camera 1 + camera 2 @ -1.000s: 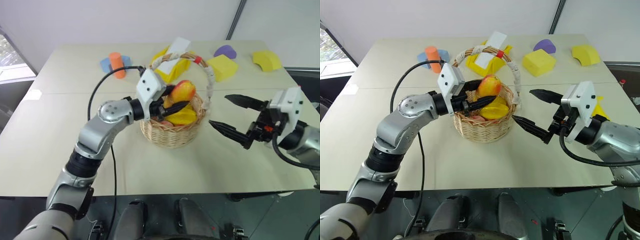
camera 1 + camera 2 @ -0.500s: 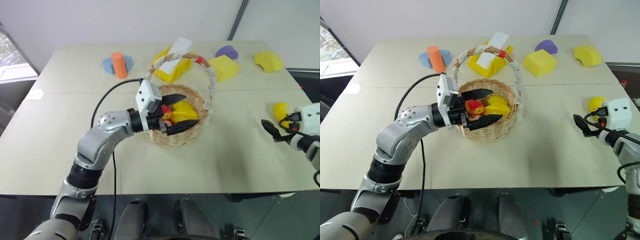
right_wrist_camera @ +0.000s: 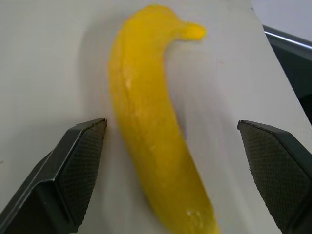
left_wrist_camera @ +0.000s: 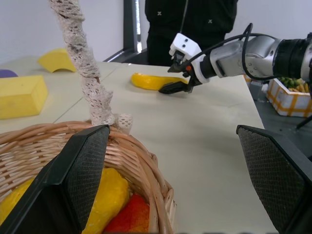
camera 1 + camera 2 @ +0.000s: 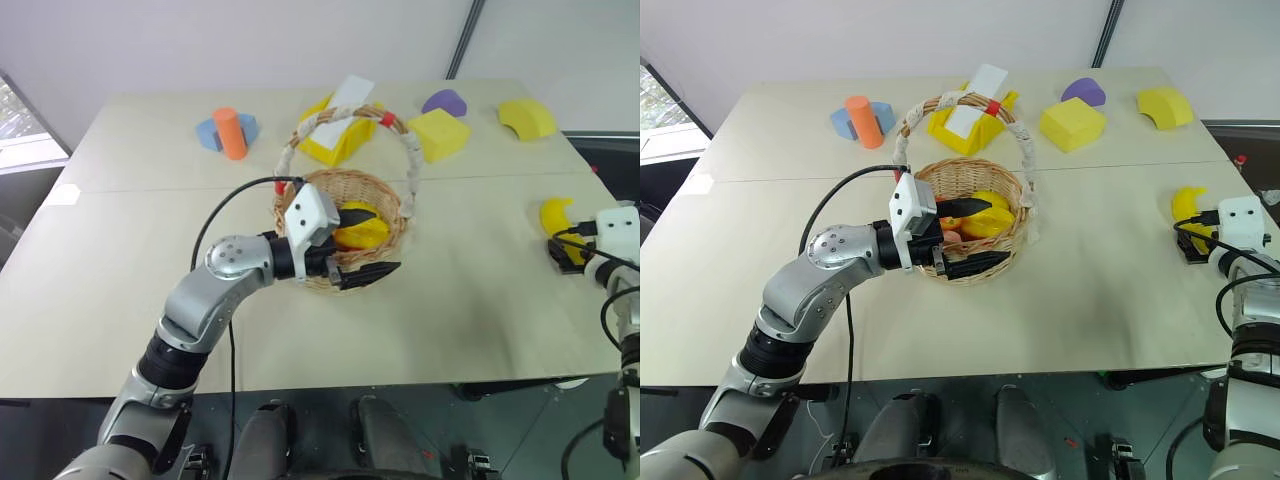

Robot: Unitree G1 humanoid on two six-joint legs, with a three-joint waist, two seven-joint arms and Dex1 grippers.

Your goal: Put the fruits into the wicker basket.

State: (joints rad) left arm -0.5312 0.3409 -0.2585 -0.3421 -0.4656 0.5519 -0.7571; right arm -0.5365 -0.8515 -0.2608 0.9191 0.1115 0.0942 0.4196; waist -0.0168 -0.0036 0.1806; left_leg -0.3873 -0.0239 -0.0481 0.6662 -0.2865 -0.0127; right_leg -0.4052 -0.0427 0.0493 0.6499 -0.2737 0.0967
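Banana (image 3: pixel 151 131) lies on the table (image 5: pixel 1090 280) near its right edge, well apart from the wicker basket (image 5: pixel 975 215), and it looks to be the last fruit outside it. The right gripper (image 5: pixel 1196 240) sits at the banana's near end. In the right wrist view its two black fingers (image 3: pixel 73 161) stand wide apart with the banana lying between them, closer to one pad than the other, and neither pad is touching it yet, so nothing is held.

The left gripper (image 5: pixel 362 245) hangs over the basket's near rim with its fingers spread wide and empty. Below it in the basket lie yellow pieces (image 4: pixel 105 195) and a red-and-yellow mango (image 4: pixel 131 220).

The banana looks like a light, hollow plastic toy, stiff and smooth, with a glossy skin. I judge it will weigh next to nothing but may slip or roll out of a loose pinch, since its sides are rounded and the curve leaves little flat surface for the pads. The best hold is probably across the thick middle of the curve, with the pads on its two long sides, rather than at the narrow stem tip. Because the fruit sits off-centre between the fingers, closing now could push it sideways along the table before both pads bite.
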